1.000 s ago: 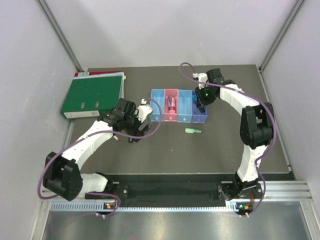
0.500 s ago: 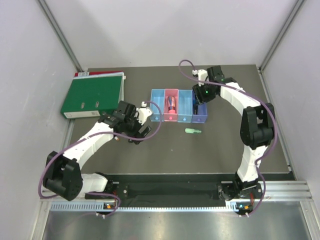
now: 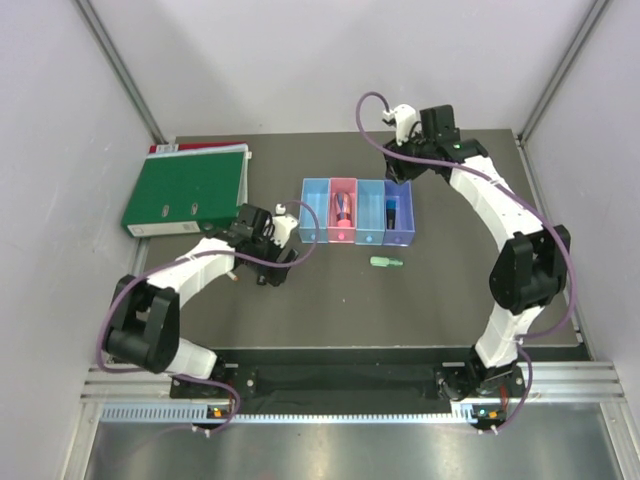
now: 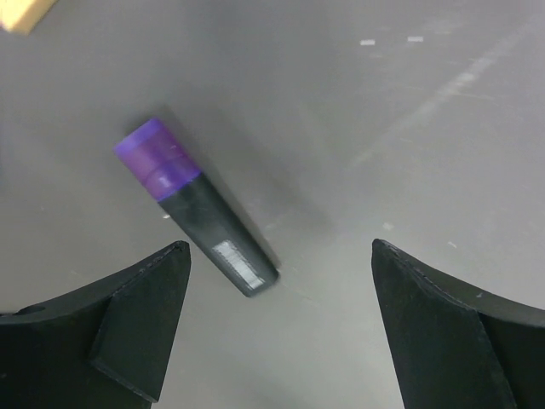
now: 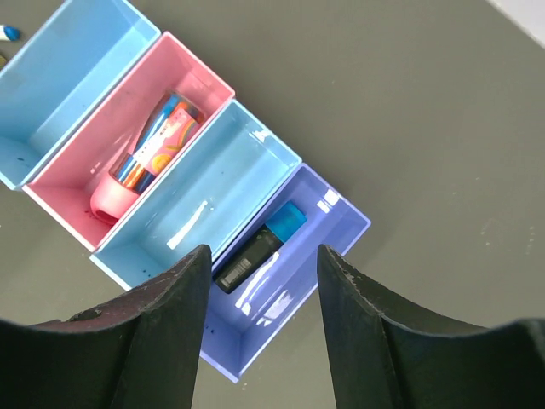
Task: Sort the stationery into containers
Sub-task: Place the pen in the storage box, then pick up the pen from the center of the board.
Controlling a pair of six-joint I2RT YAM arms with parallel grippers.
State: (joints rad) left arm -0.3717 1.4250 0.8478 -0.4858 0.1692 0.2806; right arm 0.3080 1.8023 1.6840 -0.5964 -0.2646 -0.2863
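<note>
The four joined bins (image 3: 356, 238) stand mid-table: light blue, pink, light blue, purple. My right gripper (image 3: 398, 172) is open and empty, above and behind the purple bin (image 5: 255, 349). That bin holds a black marker with a blue cap (image 5: 260, 243). The pink bin (image 5: 64, 183) holds a pink piece and coloured pens (image 5: 145, 162). My left gripper (image 3: 268, 262) is open, low over the table left of the bins. A black marker with a purple cap (image 4: 197, 213) lies just ahead of its open fingers (image 4: 140, 315). A green marker (image 3: 385, 262) lies in front of the bins.
A large green binder (image 3: 185, 190) lies at the back left. A small tan piece (image 4: 25, 12) lies beyond the purple-capped marker. A blue pen tip (image 5: 8, 33) shows beside the leftmost bin (image 5: 72, 81). Grey walls close in the table on both sides.
My right gripper has risen and drawn back from the purple bin, leaving the blue-capped marker inside it. My left gripper has come down towards the table.
</note>
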